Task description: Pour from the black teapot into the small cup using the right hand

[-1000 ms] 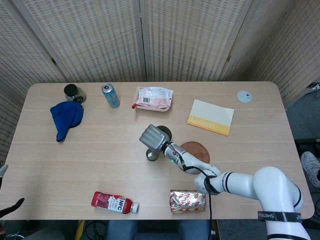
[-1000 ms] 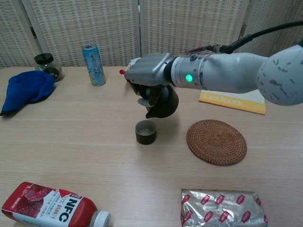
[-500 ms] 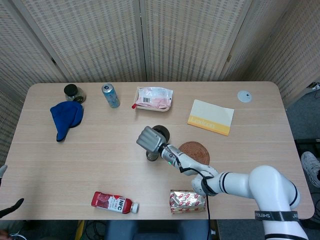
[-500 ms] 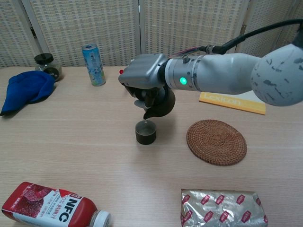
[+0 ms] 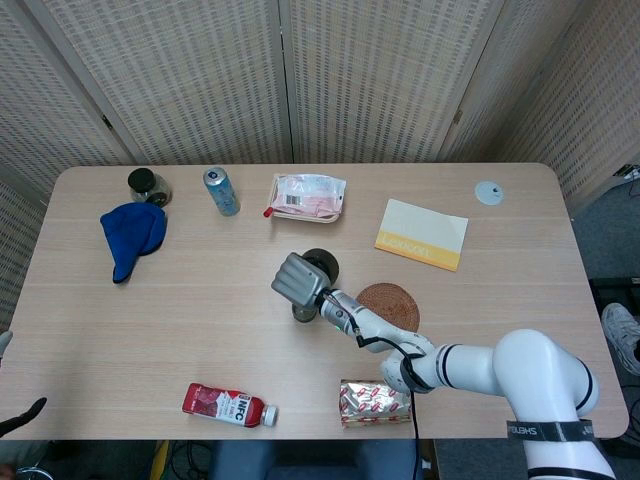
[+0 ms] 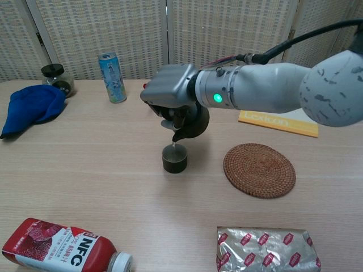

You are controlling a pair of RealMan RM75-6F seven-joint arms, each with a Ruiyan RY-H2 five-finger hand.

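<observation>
Wood tabletop (image 6: 85,175): my right hand (image 6: 170,93), clamped on black teapot (image 6: 190,123), has tipped spout down to small cup (image 6: 174,158); pour underway.

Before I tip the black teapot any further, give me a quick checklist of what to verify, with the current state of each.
1. Grip: the right hand holds the black round teapot clear of the table: ok.
2. Spout alignment: the spout points down, right above the small dark cylindrical cup: ok.
3. Cup upright on the light wooden table: ok.
4. Fill level in the cup: cannot tell; the inside is only partly visible.
5. Set-down spot: the round woven rattan coaster has nothing on it: ok.
6. Left hand position: visible at the lower-left edge of the head view, open and idle: ok.
</observation>
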